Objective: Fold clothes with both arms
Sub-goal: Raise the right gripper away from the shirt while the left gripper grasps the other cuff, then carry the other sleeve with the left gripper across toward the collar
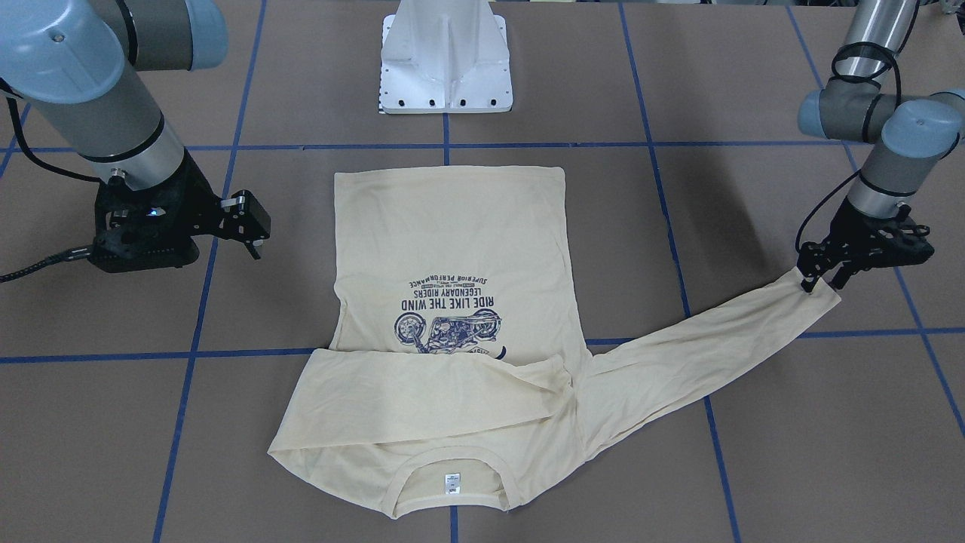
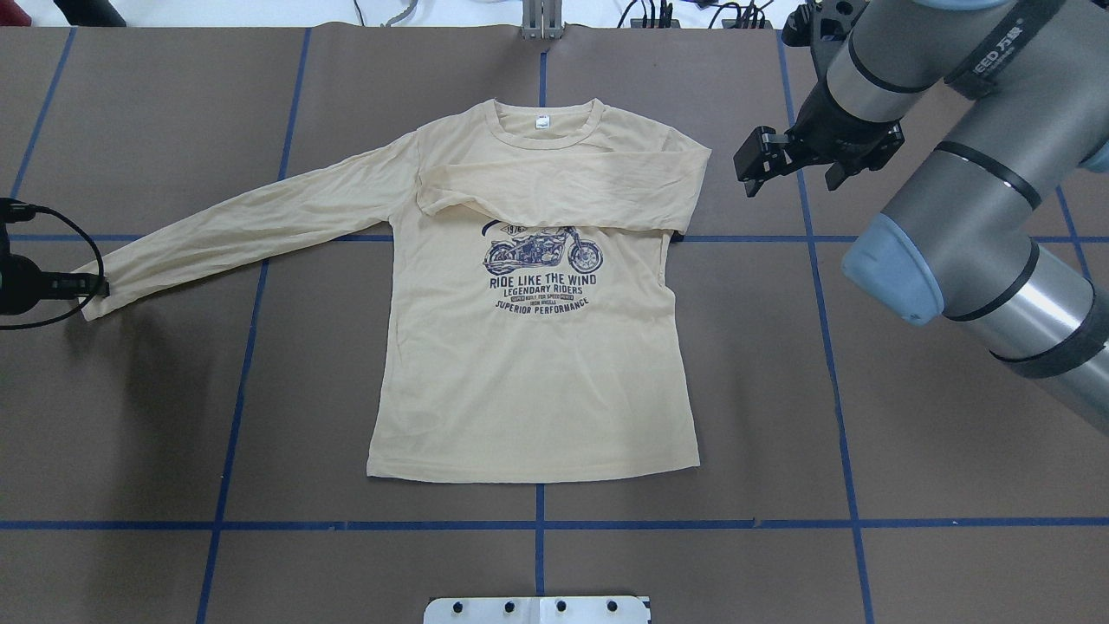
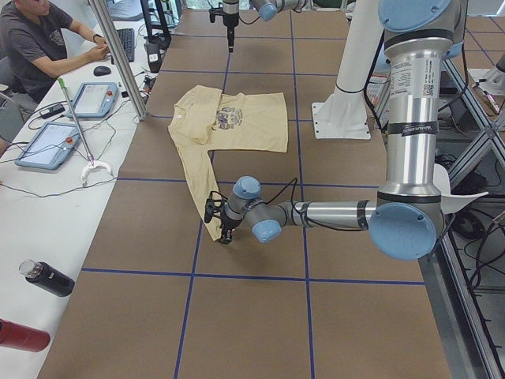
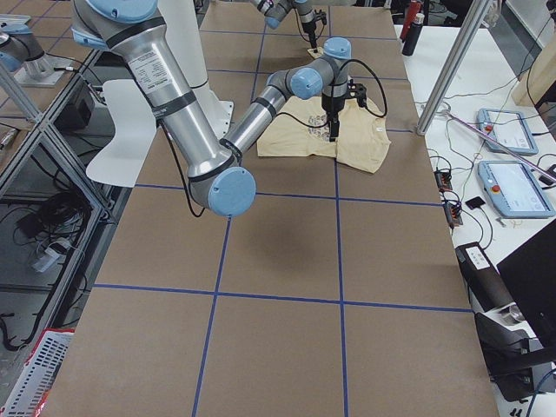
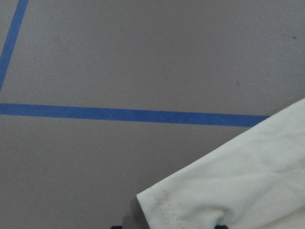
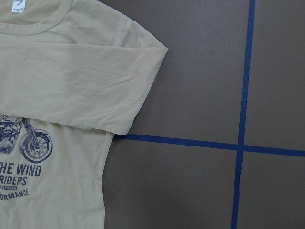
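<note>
Pale cream-yellow cloth: a long-sleeved shirt (image 2: 528,381) lies flat, print side up, in the middle of a brown table (image 2: 866,416) marked with blue tape lines (image 2: 346,524). Its hem points toward the robot. Its collar, with a small white label (image 2: 542,123), points away. A navy motorcycle print (image 2: 541,260) sits on the chest.

The sleeve on the robot's right (image 2: 563,186) is already folded across the chest and covers the top of the print. The right claw (image 2: 790,166) hovers just beside that shoulder, above bare table, with its fingers apart and holding nothing. It is probably kept clear of the cloth so the finished fold lies undisturbed.

The other sleeve (image 2: 251,225) stretches out straight toward the robot's left, well away from the body of the shirt. The left claw (image 1: 822,283) is down at its cuff (image 5: 200,205), low over the table. It is most likely placed there to carry this sleeve across the chest to match the first. The wrist camera shows only the cuff's stitched edge and slivers of dark fingertip at the bottom. This claw has not yet pinched the cloth and merely stands around it.

Judging from the layout, the folding is at an early stage: one sleeve is in, one is left to do, and the body is not yet folded.
</note>
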You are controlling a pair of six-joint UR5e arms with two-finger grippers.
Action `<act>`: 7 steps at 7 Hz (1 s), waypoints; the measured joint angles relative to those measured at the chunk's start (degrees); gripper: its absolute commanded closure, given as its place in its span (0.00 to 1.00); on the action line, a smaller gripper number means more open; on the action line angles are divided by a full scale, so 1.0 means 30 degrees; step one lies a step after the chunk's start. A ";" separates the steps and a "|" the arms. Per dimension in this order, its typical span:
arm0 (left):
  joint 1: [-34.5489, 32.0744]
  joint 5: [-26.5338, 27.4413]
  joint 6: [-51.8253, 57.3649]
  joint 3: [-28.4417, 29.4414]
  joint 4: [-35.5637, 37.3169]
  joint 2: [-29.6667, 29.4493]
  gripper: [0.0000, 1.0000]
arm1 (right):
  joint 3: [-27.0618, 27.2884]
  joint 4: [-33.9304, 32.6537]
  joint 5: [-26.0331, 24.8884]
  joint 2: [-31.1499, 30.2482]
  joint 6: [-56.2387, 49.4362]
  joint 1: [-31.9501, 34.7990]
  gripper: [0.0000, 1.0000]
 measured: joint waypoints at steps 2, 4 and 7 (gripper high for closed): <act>0.0002 -0.0061 0.0077 -0.0140 0.0078 -0.0079 1.00 | 0.0089 -0.0023 0.0002 -0.0020 0.0000 0.0027 0.00; 0.0004 -0.0093 0.0104 -0.0559 0.0161 -0.0084 1.00 | 0.0133 -0.0078 0.0003 -0.0059 0.0000 0.0075 0.00; -0.0083 -0.1567 0.0108 -0.2052 0.0225 0.0010 1.00 | 0.0416 -0.0277 0.0022 -0.0559 -0.0027 0.0312 0.00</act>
